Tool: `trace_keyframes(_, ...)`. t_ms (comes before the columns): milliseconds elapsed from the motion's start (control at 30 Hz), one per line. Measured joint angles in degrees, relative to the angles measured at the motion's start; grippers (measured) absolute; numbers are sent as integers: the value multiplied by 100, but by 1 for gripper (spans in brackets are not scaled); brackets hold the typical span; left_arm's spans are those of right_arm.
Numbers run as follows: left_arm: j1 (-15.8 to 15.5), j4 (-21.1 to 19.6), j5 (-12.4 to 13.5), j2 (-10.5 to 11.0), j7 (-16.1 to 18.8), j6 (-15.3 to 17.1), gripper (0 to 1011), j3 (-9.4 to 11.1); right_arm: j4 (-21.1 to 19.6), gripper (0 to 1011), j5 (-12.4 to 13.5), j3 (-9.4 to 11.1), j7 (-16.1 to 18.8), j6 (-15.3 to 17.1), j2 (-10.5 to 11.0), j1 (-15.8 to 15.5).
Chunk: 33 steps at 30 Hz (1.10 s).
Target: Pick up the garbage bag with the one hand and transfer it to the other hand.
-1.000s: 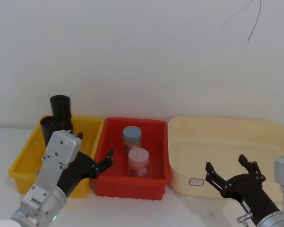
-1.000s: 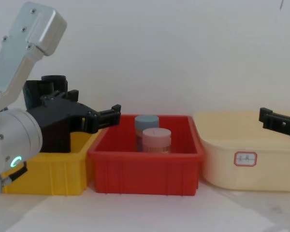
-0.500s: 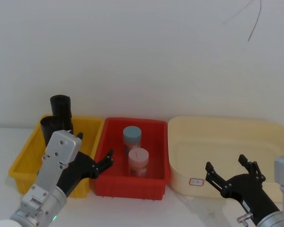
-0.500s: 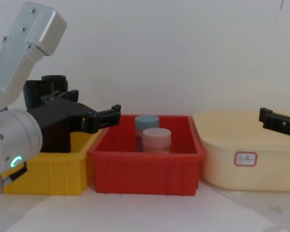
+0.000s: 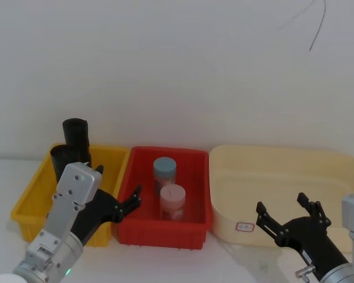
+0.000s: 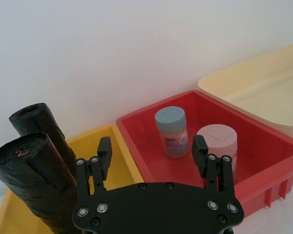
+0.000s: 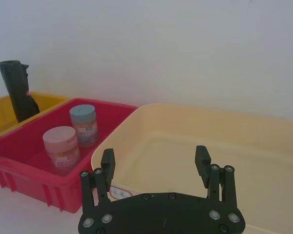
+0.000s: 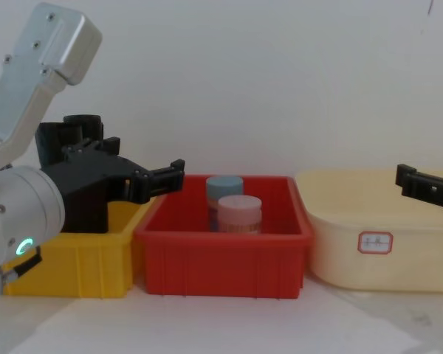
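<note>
Nothing moved. Black left tool (image 6: 152,146), fingers apart, hovers by yellow plastic bin (image 5: 30,193) holding glossy black garbage bag roll (image 5: 75,137); right tool (image 7: 155,155) likewise apart.

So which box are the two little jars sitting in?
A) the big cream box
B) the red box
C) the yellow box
B: the blue-topped jar and the pink-topped jar both stand upright inside the red box, the middle one of the three.
</note>
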Motion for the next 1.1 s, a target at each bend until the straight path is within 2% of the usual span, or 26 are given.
trace_keyframes(267, 0, 0, 0, 0, 0, 1, 1001, 0, 6, 1001, -19, -4, 15, 3, 3, 28)
trace_keyframes(533, 0, 0, 0, 0, 0, 1, 1000, 0, -2, 1001, -170, -107, 144, 100, 56, 297)
trace_keyframes(800, 0, 0, 0, 0, 0, 1, 1000, 0, 15, 1001, -428, -401, 495, 515, 122, 998)
trace_keyframes(900, 0, 0, 0, 0, 0, 1, 1001, 0, 62, 1001, -467, -482, 610, 638, 125, 1191)
trace_keyframes(1033, 0, 0, 0, 0, 0, 1, 1001, 0, 223, 1002, -494, -641, 890, 882, 99, 1605)
trace_keyframes(1067, 0, 0, 0, 0, 0, 1, 1001, 0, 223, 1002, -494, -641, 890, 882, 99, 1605)
trace_keyframes(1100, 0, 0, 0, 0, 0, 1, 1000, 0, 321, 1001, -486, -716, 1044, 1001, 67, 1798)
